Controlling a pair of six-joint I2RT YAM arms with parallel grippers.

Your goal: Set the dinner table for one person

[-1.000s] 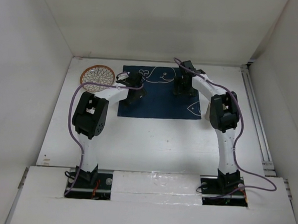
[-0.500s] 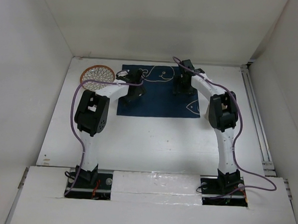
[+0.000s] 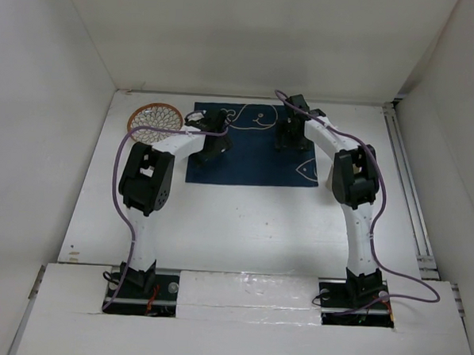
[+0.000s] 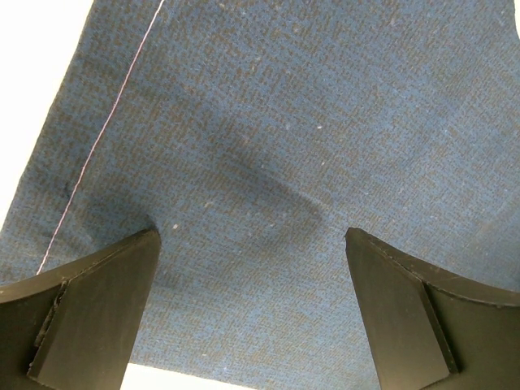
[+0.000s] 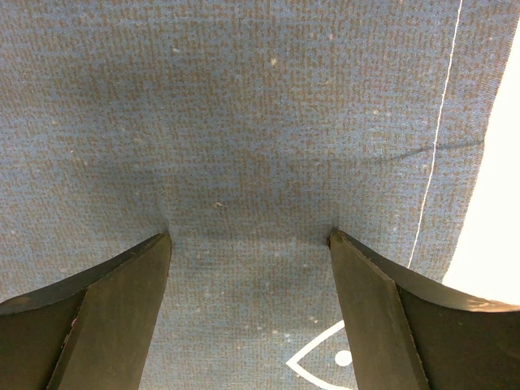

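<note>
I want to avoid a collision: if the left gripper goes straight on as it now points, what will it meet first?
The blue cloth mat: the open left gripper points down onto it, fingertips seemingly touching the cloth.

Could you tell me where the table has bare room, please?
Free: white matte table between dark blue cloth mat and arm bases. Crowded: left gripper and right gripper at the mat; round orange patterned plate beside its left edge.

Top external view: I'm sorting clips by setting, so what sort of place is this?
Probably a lab test booth, not a home: plain white walls box in a white table, a left arm and right arm are bolted at its near edge, with a blue mat on it.
</note>
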